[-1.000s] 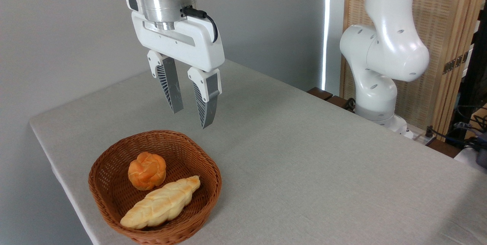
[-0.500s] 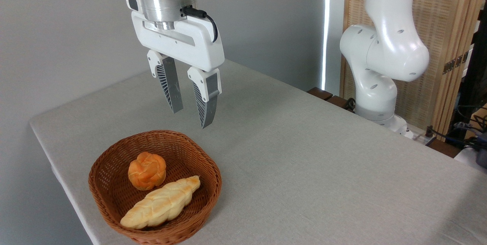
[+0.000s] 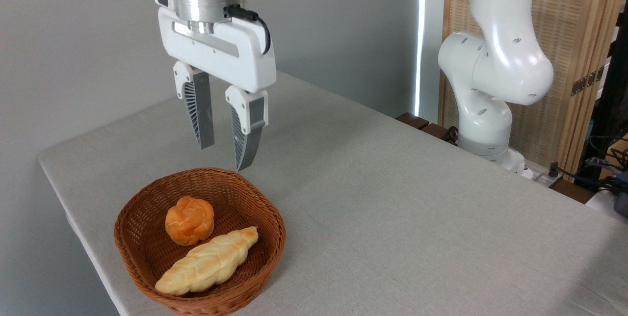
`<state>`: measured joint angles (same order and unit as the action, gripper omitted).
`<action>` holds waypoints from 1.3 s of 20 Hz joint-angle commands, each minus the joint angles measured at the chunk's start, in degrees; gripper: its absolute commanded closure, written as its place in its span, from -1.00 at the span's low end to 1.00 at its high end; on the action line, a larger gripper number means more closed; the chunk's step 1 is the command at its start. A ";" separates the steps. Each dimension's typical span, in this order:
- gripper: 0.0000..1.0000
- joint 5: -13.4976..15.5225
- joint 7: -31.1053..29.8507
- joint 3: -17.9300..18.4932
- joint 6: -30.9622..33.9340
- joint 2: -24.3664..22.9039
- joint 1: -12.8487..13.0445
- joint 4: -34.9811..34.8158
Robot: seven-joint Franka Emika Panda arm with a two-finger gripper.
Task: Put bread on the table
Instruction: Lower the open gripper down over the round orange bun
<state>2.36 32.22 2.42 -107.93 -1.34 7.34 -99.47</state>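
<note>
Our gripper (image 3: 223,155) hangs with its 2 fingers apart and empty, ready to straddle the bread (image 3: 189,220) below them in the basket (image 3: 245,193).

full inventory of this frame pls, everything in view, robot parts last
bread: 1, orange knotted bun, in the basket, rear left
braided loaf: 1, pale yellow, in the basket, in front of the bun
basket: 1, brown wicker, near left corner of the table
table: 1, light grey cloth, fills the foreground
woven screen: 1, tan, back right
cables: several, black, far right edge
gripper: 1, white with grey fingers, open, empty, above the basket's rear rim
arm base: 1, white, back right of the table
</note>
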 commanded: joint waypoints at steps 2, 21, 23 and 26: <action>-1.00 -0.16 0.39 -2.84 -8.68 -0.59 0.49 -6.25; -1.00 -0.34 7.78 -6.64 -24.77 2.39 0.57 -16.19; -1.00 -0.25 7.34 -7.07 -27.93 4.23 0.57 -16.28; -1.00 -0.25 7.25 -8.30 -31.37 6.61 0.57 -16.28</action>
<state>2.32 39.37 -4.92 -135.68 3.21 7.91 -115.30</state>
